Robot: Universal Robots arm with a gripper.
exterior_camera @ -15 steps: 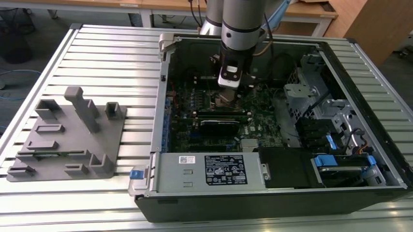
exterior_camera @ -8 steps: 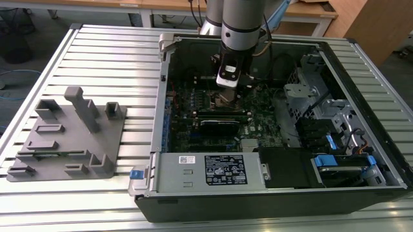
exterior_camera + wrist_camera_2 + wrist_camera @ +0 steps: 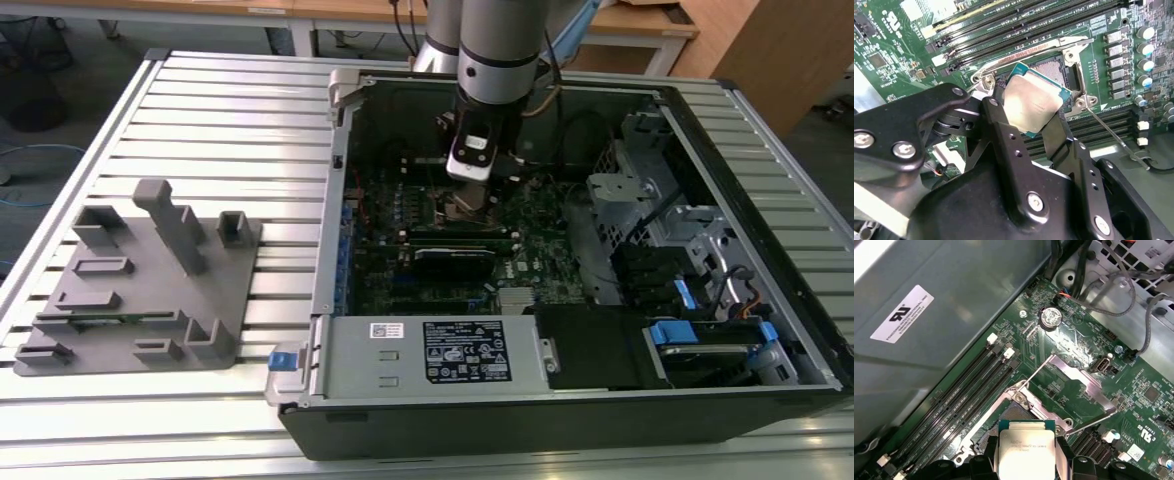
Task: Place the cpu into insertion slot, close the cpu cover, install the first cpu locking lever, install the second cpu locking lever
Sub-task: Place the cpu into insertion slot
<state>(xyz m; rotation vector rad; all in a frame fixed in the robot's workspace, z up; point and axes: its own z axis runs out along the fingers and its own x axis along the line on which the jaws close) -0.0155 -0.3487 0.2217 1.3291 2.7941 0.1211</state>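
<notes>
Above a slatted metal table [image 3: 200, 110] near wooden desks [image 3: 641, 20], the end effector [image 3: 1029, 127] clasps the cpu [image 3: 1034, 100] over the insertion slot [image 3: 1053, 69].

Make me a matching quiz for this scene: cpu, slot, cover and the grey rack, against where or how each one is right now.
Things:
1. cpu
2. slot
3. cover
4. grey rack

States:
A. standing on the table
B. swung open
C. empty, chip held over it
D. clamped in the gripper

Pairs: 1-D, 2-C, 3-B, 4-A
</notes>
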